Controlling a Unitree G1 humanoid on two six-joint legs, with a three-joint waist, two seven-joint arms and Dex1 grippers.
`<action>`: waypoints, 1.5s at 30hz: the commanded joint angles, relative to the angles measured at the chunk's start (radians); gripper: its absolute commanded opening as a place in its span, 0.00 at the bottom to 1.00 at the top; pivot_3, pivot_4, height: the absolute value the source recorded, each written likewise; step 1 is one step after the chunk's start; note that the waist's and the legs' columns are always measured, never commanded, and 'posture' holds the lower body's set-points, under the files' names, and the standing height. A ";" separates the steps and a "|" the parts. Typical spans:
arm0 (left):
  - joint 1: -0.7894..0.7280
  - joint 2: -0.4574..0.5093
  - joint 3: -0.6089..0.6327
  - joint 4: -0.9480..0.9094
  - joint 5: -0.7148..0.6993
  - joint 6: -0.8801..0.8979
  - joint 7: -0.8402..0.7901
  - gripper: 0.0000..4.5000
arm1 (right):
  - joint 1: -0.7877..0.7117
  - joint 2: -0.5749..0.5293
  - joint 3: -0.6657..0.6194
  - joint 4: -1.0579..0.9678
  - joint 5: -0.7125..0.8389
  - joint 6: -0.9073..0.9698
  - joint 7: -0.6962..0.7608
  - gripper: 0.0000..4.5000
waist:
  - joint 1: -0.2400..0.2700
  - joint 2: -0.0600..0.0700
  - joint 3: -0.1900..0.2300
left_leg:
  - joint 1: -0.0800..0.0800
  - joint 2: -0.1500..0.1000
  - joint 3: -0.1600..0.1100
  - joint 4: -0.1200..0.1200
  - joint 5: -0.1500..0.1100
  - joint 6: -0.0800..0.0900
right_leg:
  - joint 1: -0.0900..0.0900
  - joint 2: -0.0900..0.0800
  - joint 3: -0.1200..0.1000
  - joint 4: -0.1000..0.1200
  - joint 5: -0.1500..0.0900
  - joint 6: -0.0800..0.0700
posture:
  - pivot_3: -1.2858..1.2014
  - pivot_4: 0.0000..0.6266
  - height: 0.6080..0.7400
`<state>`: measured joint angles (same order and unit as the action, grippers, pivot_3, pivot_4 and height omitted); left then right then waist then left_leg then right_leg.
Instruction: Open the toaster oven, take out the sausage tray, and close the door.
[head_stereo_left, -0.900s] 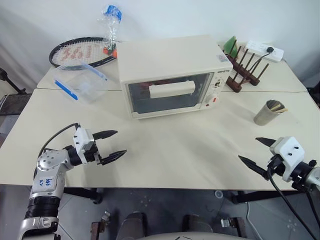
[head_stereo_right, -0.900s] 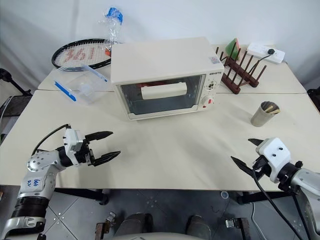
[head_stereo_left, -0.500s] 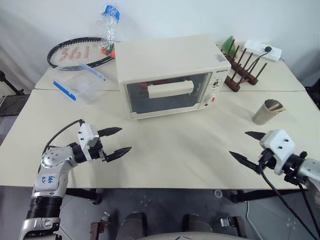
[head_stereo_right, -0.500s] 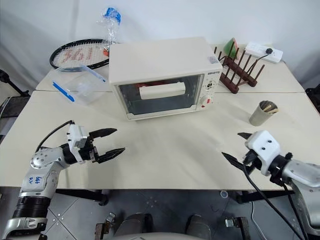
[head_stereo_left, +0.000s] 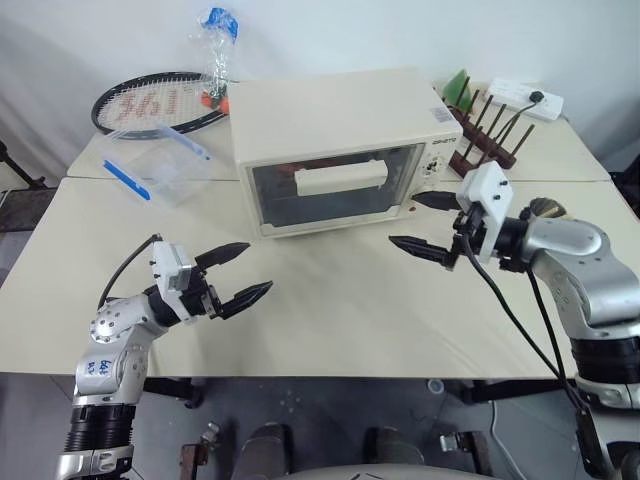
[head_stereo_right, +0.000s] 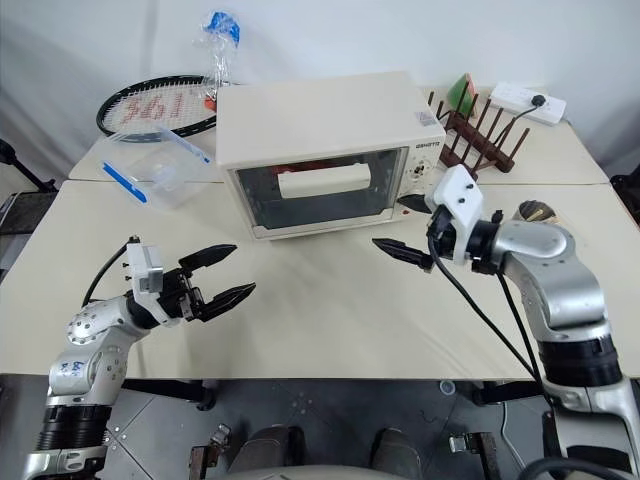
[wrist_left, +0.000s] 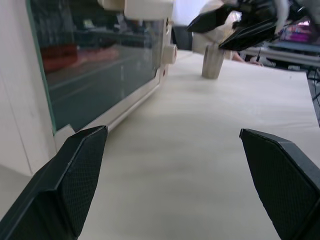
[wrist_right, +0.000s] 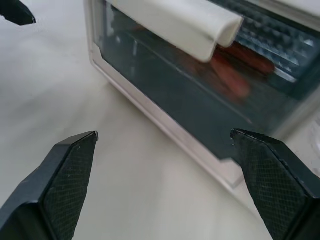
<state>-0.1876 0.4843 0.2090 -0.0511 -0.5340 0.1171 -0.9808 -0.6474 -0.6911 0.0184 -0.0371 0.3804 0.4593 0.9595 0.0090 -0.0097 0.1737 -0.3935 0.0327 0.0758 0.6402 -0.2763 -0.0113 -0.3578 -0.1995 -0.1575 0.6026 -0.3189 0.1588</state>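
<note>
Since the earlier frame the right hand (head_stereo_left: 432, 222) has swung up and in from the near right edge of the counter (head_stereo_left: 340, 320) to hover just off the toaster oven's (head_stereo_left: 335, 150) front right corner, beside the knobs; the left hand (head_stereo_left: 238, 272) has edged slightly rightward. Both hands are spread wide and grasp nothing. The oven sits at the far middle of the counter, its door (head_stereo_left: 335, 186) shut, and the sausage tray (wrist_right: 235, 70) is inside behind the glass, red sausages showing through. The bar handle (head_stereo_left: 342, 179) runs left to right across the upper door. It lies to the left of and slightly beyond the right hand, which is much the nearer; the left hand is well apart, near and left.
</note>
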 joint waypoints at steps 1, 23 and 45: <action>0.021 -0.010 0.038 -0.064 -0.025 -0.026 0.035 1.00 | -0.091 0.034 0.033 0.111 -0.036 -0.083 0.047 0.99 | -0.006 0.000 0.000 | 0.000 0.000 0.000 0.000 0.000 0.000 | 0.000 0.000 0.000 0.000 0.000 0.000 | 0.52 0.24 1.00; -0.005 0.055 0.137 -0.110 -0.103 0.175 0.269 1.00 | -0.171 0.107 0.079 0.095 -0.044 -0.116 0.218 0.99 | -0.019 0.001 0.001 | -0.006 0.001 -0.001 0.003 -0.001 -0.001 | -0.005 0.001 -0.001 0.003 0.000 0.000 | 0.52 0.24 1.00; -0.361 0.104 0.077 0.171 -0.196 0.342 0.074 0.01 | -0.128 0.139 0.094 0.047 -0.061 -0.129 0.184 1.00 | -0.025 0.000 0.002 | -0.010 0.001 -0.001 0.005 -0.001 -0.001 | -0.011 0.001 -0.001 0.007 0.000 0.000 | 0.52 0.24 1.00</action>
<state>-0.5341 0.5886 0.2958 0.1253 -0.7355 0.4561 -0.8828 -0.7722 -0.5588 0.1109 0.0605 0.3069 0.3517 1.1402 -0.0158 -0.0093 0.1753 -0.4040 0.0333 0.0743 0.6454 -0.2777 -0.0122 -0.3690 -0.1989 -0.1583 0.6100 -0.3188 0.1589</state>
